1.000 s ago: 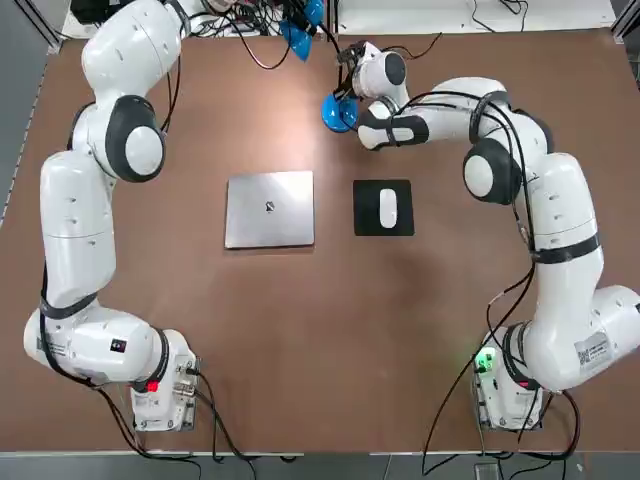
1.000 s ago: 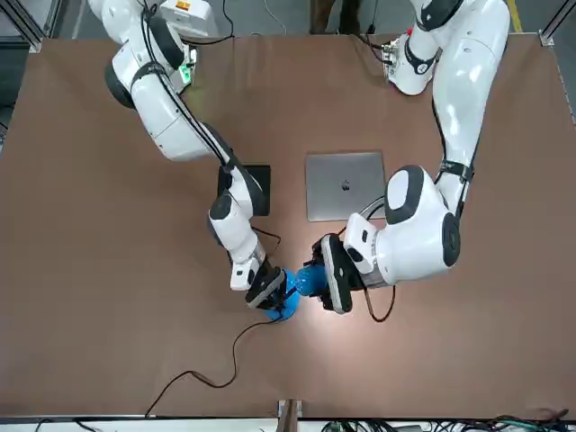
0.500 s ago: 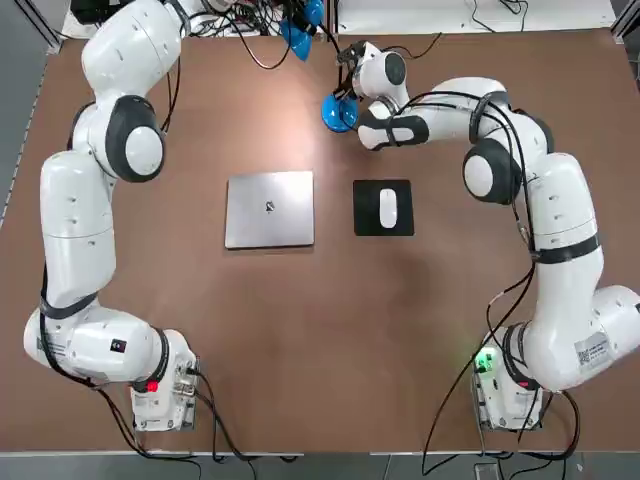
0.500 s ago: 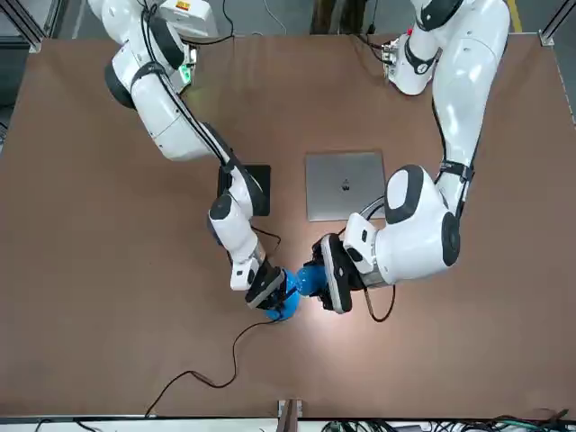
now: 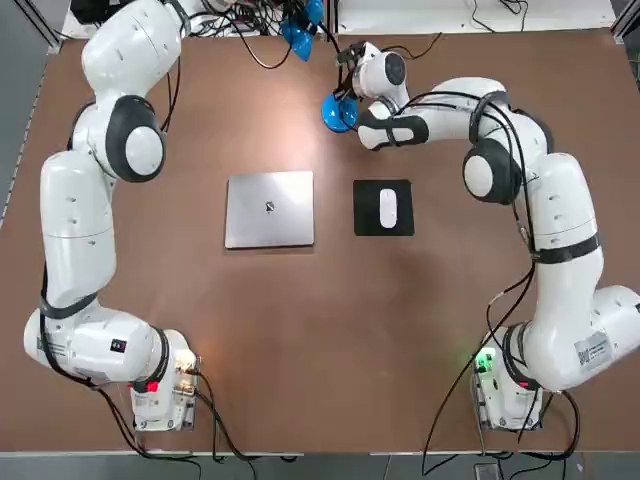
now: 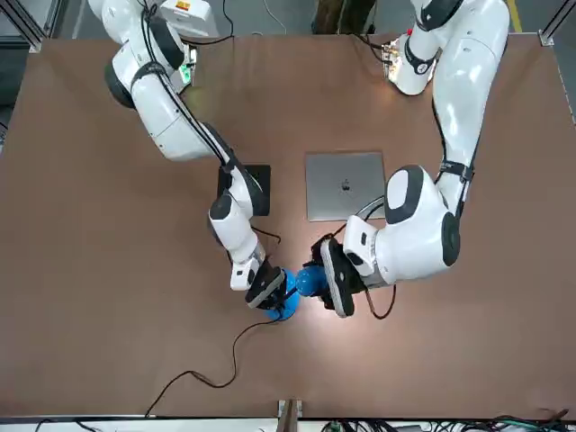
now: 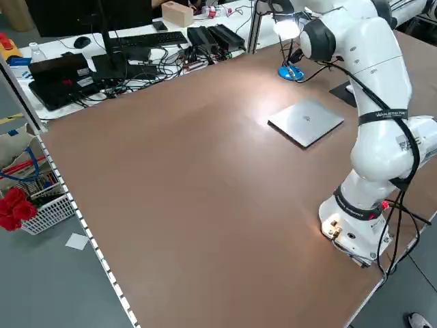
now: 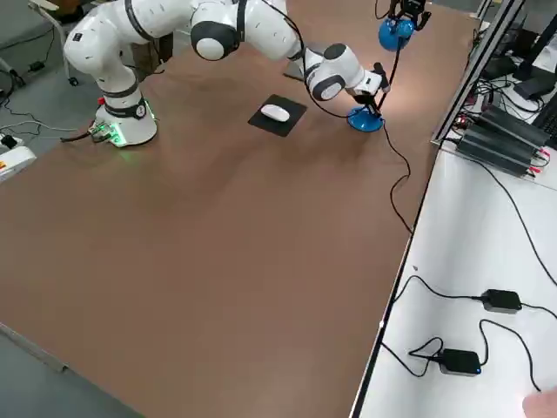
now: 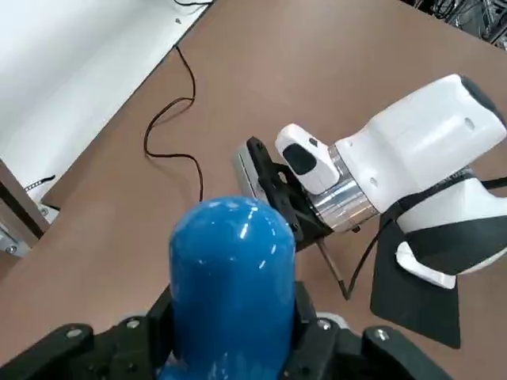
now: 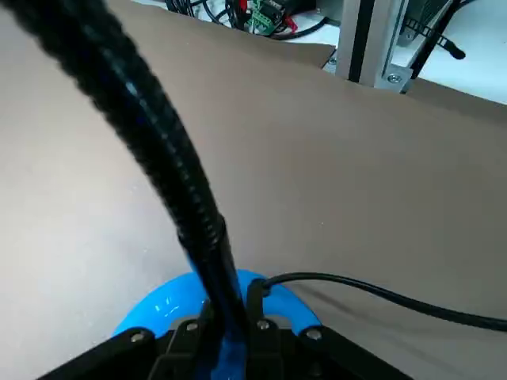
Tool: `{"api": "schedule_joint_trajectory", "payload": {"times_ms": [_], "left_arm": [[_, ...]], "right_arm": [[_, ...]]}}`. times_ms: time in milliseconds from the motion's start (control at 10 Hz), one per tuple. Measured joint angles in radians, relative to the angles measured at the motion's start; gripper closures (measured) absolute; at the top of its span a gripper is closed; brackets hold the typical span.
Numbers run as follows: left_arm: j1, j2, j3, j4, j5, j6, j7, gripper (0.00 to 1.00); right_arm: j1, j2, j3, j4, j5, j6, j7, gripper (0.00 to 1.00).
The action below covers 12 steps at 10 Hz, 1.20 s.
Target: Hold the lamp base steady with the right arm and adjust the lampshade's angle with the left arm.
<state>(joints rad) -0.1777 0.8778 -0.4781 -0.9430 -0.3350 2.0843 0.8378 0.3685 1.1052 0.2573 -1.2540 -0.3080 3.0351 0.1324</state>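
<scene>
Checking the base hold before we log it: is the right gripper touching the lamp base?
Touching: the right wrist view shows the right gripper closed on the lamp base at its stem mount.

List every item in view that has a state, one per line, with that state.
Lamp: lit, glowing under the shade
Lampshade: raised off the table, between the left gripper's fingers
Lamp base: flat on the table, steadied by the right gripper
Right gripper: shut on the lamp's stem, just above the base
Left gripper: closed on the shade
Laptop: lid closed
Mouse: resting on its pad
</scene>
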Motion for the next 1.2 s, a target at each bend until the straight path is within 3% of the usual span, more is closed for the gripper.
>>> {"api": "schedule_joint_trajectory", "payload": {"times_ms": [600,1200], "left_arm": [[0.003,0.0,0.0,0.0,-0.007,-0.061,-0.284,0.42],[0.004,0.0,0.0,0.004,-0.009,-0.124,-0.407,0.42]], "right_arm": [[0.001,0.0,-0.001,0.0,-0.002,0.002,-0.001,0.85],[0.003,0.0,-0.002,-0.001,-0.008,0.004,-0.003,0.85]]}}
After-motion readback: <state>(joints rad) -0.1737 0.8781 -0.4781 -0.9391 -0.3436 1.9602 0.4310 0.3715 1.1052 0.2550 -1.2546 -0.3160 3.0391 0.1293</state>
